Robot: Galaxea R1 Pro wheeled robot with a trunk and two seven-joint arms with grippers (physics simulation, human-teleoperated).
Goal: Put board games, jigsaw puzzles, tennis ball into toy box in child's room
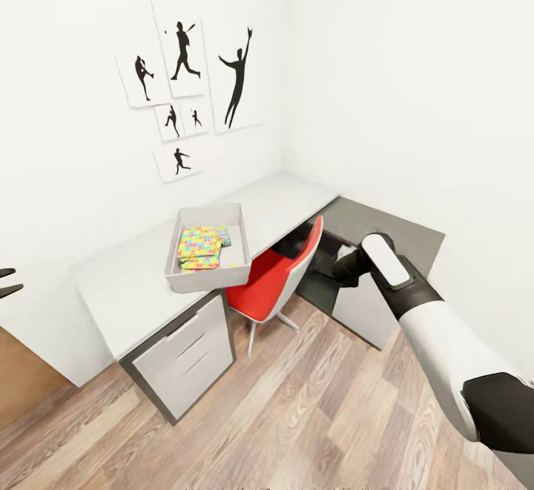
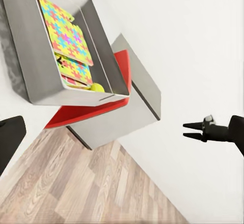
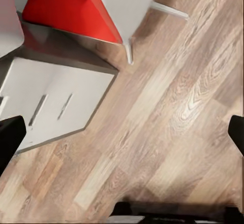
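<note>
The light grey toy box (image 1: 211, 273) stands on the pale table (image 1: 122, 290) under the athlete pictures. Two jigsaw puzzles (image 1: 199, 245) lie stacked inside it, with a small green-printed flat piece (image 1: 225, 236) beside them. In the left wrist view the puzzles (image 2: 66, 36) lie over other flat pieces, and the yellow tennis ball (image 2: 96, 87) rests in the box's corner. My left gripper (image 1: 6, 281) hangs open and empty left of the table. My right gripper (image 3: 122, 137) is open over the floor by the chair. The bed is out of view.
A red chair (image 1: 278, 275) is tucked between the table and the lower dark grey desk (image 1: 400, 230). A white drawer cabinet (image 1: 185, 360) stands under the table's near end. Wood plank floor (image 1: 297, 416) spreads in front. White walls meet in the corner behind.
</note>
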